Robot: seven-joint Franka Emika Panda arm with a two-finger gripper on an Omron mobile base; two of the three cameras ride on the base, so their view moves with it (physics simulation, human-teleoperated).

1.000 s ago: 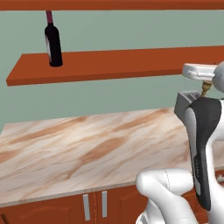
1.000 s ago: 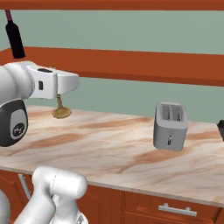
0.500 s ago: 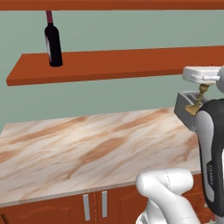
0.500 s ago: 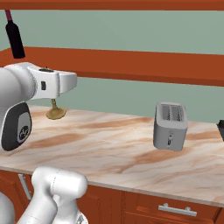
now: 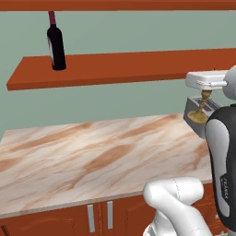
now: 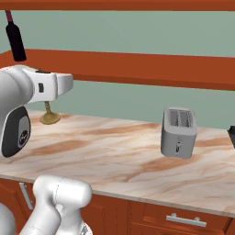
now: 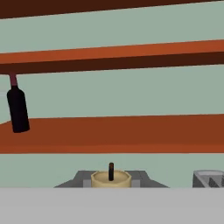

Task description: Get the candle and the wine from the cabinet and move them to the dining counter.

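My gripper [image 5: 204, 94] is shut on the candle [image 5: 201, 109], a cream stick in a brass holder whose flared base hangs below the hand, above the marbled wall counter. From the other side, the candle [image 6: 48, 114] dangles under the gripper [image 6: 47, 104]. In the hand view the candle's top [image 7: 111, 177] with its dark wick sits between the fingers. The wine [image 5: 56, 44], a dark bottle with a maroon neck, stands upright at the left of the cabinet shelf [image 5: 129, 67]; wine [image 6: 16, 40], wine [image 7: 18, 110]. The dining counter is out of view.
A silver toaster [image 6: 179, 132] stands on the wall counter [image 5: 92, 156] to the right of the candle, partly behind it in the left base view. A second shelf plank [image 7: 131, 57] runs above. Red-brown door cabinets [image 6: 183, 218] with silver handles sit below the counter.
The gripper has carried the candle slightly lower and away from the shelf, leftward in both base views. The wine, toaster and base have stayed put.
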